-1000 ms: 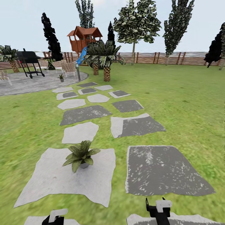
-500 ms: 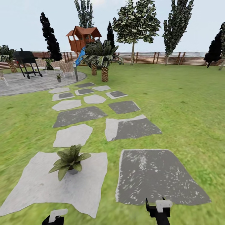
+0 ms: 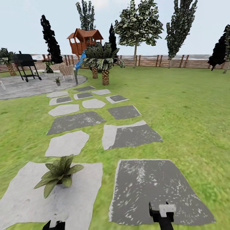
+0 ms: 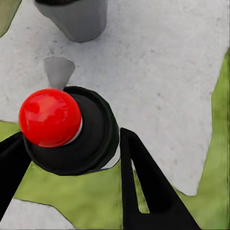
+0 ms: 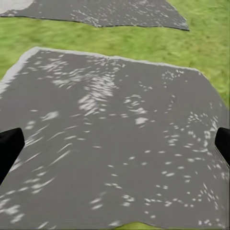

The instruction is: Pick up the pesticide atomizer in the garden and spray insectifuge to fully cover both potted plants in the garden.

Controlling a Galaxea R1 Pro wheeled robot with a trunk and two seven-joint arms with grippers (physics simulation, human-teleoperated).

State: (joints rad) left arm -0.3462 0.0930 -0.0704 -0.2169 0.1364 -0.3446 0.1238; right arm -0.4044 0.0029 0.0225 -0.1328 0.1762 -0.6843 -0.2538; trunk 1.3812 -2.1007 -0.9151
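Near potted plant sits on the pale stepping stone, just ahead of the left gripper, fingers closed around a black object with a red ball top. Right gripper gapes, empty, over the dark slab.

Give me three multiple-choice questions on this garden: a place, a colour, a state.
1. The nearer potted plant stands on: A grass; B a pale stepping stone; C a dark stone.
2. The grill on the patio is: A red; B white; C black.
3. The right tool is: A open, empty; B shut on a bottle; C shut on a leaf.
Answers: B, its pot sits on the pale slab; C, its frame and lid are black; A, its fingers stand wide apart, nothing between.
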